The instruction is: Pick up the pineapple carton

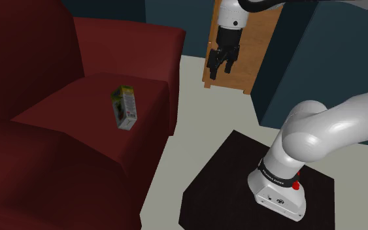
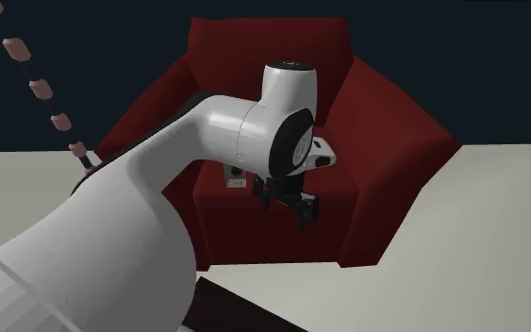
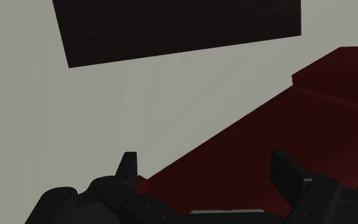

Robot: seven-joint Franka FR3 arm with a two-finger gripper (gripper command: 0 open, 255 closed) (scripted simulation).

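The open fingers (image 3: 285, 170) are far from the carton (image 1: 124, 108). It looks light and stiff; pinch its flat sides.

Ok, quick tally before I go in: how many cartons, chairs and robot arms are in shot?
Cartons: 1, the green-and-white carton on the seat.
Chairs: 1, the red armchair.
Robot arms: 1, the white arm; its gripper hangs beside the armchair, jaws open and holding nothing.
Total: 3
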